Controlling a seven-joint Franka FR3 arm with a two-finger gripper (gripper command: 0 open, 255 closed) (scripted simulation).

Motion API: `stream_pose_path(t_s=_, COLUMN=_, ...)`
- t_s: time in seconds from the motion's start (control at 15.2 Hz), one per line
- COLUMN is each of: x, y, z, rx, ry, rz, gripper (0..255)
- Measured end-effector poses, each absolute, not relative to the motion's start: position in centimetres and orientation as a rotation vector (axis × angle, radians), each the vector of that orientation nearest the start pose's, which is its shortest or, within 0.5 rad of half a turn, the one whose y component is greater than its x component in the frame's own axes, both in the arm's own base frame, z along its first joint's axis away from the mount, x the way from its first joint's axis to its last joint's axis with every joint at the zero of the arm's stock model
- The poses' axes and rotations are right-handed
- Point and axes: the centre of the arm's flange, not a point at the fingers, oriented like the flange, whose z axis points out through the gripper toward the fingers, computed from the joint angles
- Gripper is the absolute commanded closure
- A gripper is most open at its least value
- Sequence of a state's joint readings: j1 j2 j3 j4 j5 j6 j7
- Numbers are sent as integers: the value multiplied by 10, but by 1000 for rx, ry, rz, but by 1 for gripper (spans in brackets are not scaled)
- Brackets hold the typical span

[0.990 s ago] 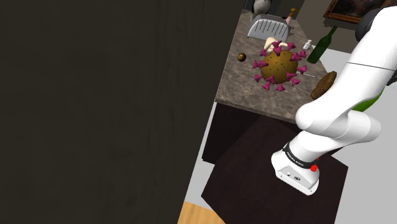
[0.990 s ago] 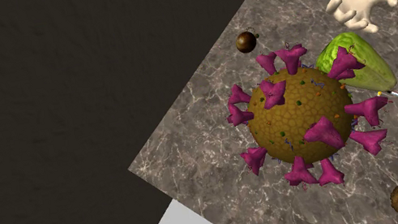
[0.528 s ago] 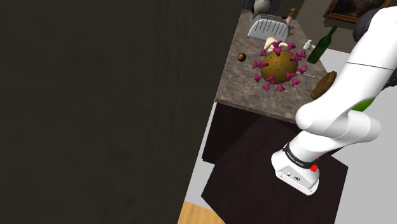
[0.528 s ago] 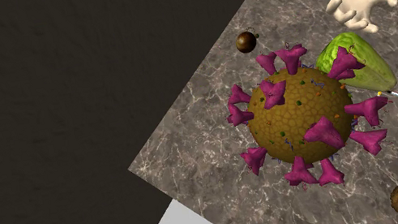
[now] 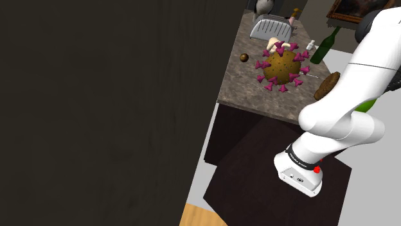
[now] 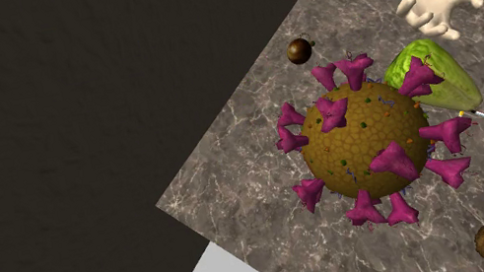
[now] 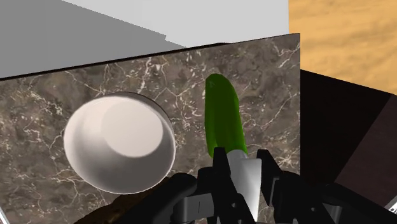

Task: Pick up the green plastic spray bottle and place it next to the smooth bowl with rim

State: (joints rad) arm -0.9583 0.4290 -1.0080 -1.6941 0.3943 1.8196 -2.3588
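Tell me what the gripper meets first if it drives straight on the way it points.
The gripper clasps the green spray bottle, which lies along that line; past it, probably the marble countertop beside the white bowl, though depth is unclear.

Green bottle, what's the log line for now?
gripper: shut on green bottle | bottle: beside white bowl | under: marbled counter

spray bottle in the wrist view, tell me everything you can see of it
The spray bottle has a smooth, glossy green body, long and rounded at the far end, and a pale grey-white tapered head. The gripper clasps the head, so the body points away from the hand. It is over the marble countertop, close beside the white bowl, not touching it. Whether it rests on the counter or hangs above cannot be told.
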Motion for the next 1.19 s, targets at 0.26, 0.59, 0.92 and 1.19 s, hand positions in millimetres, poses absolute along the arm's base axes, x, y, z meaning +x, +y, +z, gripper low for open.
stream_pose_path(t_s=0.26, x=-147, y=-607, z=432, rx=-3040, ry=-460, rz=-96, gripper=0)
stream_pose_path(t_s=0.59, x=-147, y=-607, z=432, rx=-3041, ry=-460, rz=-96, gripper=0)
stream_pose_path(t_s=0.92, x=-149, y=-612, z=477, rx=-3041, ry=-460, rz=-97, gripper=0)
stream_pose_path(t_s=1.19, x=-150, y=-611, z=482, rx=-3041, ry=-460, rz=-96, gripper=0)
